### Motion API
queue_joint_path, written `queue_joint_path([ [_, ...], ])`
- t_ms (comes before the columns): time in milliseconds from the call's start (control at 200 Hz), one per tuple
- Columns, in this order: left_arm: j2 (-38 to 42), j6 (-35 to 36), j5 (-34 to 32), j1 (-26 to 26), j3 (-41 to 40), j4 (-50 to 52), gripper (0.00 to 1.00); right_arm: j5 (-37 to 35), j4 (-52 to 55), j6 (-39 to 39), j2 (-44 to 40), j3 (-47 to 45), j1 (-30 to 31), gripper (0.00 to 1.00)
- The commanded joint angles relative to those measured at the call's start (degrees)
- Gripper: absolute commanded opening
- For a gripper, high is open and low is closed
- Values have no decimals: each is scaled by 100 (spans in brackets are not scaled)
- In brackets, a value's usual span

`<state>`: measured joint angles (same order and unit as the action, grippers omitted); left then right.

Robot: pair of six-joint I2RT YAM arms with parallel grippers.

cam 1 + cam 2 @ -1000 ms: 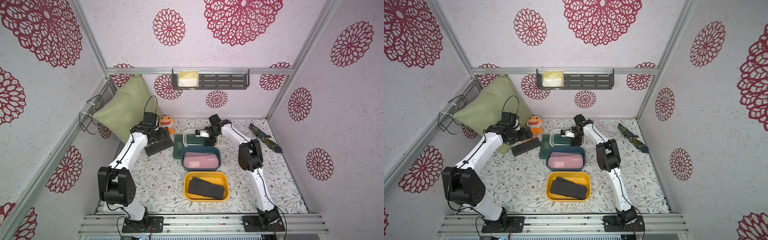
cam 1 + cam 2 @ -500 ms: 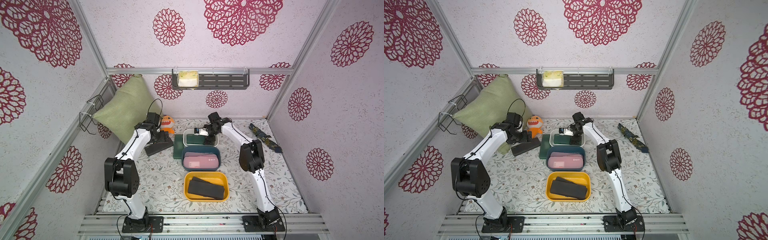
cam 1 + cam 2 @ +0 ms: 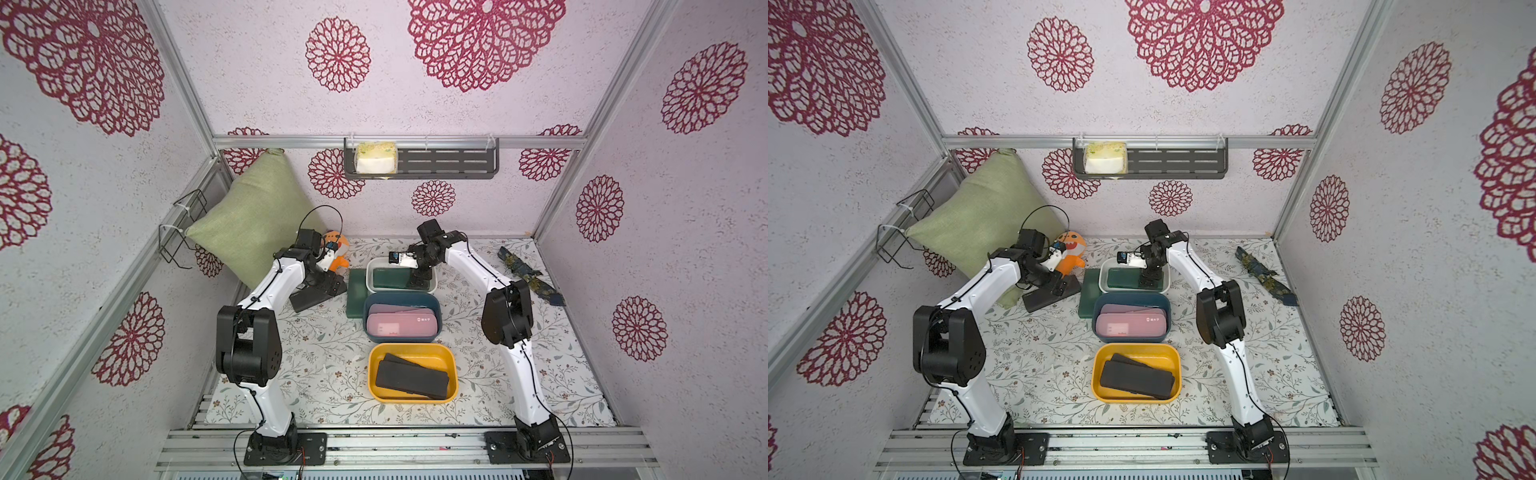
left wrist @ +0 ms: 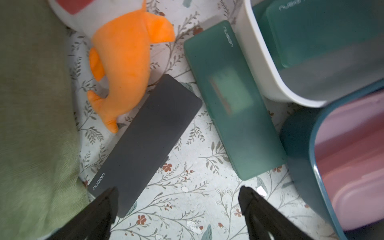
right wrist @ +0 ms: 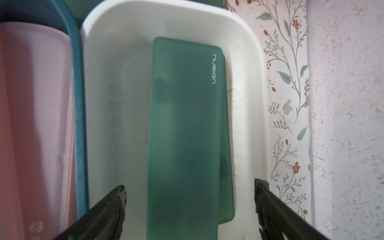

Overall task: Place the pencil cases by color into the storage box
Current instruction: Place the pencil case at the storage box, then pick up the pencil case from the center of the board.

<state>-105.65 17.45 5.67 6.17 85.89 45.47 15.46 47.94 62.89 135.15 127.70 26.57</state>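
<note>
Briefly, both arms are out over the far half of the floral-print tabletop.

Right tool: jaws spread wide, gripping nothing. It hangs over the white rounded plastic bin. Between its fingers, with a gap on either side, lies a dark green translucent flat pencil case. A second green case lies under it, showing only along one long edge. Both sit inside the bin, lengthwise, toward the wall farther from the blue bin.

Left tool: jaws spread wide too, nothing between them but tabletop. One fingertip overlaps the end of the matte black flat pencil case. I cannot tell whether it touches. That case lies flat on the tabletop, outside every bin, its far end just beside the orange plush toy and one long side near the olive-green cushion.

A third dark green pencil case lies flat on the tabletop too, just beside the white bin's outer wall, with one end against the dark blue rounded bin.

Blue bin, in both top views: pale pink pencil cases stacked inside; I count at least two.

Yellow rounded bin, nearest my bases: two black pencil cases inside, overlapping, slightly askew.

Dark blue patterned cloth strip lies by the wall on my right, well apart from the bins.
</note>
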Motion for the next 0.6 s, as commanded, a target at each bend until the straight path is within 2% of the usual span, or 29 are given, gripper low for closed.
queue_joint_path([
  [0,-150,1005,673,-216,-27,-313,97,88,91,-129,-539,-133,32,99],
  [200,-632,1157,1084,-584,670,113,98,-17,32,-128,-664,-450,24,99],
  [215,-860,1174,1078,-597,736,173,97,-25,32,-128,-673,-468,24,99],
  [375,-1552,1261,791,-620,1338,678,97,-71,-52,-144,-761,-671,16,99],
  [595,-1866,1079,286,-617,1408,306,97,-114,-118,-167,-850,-870,11,99],
])
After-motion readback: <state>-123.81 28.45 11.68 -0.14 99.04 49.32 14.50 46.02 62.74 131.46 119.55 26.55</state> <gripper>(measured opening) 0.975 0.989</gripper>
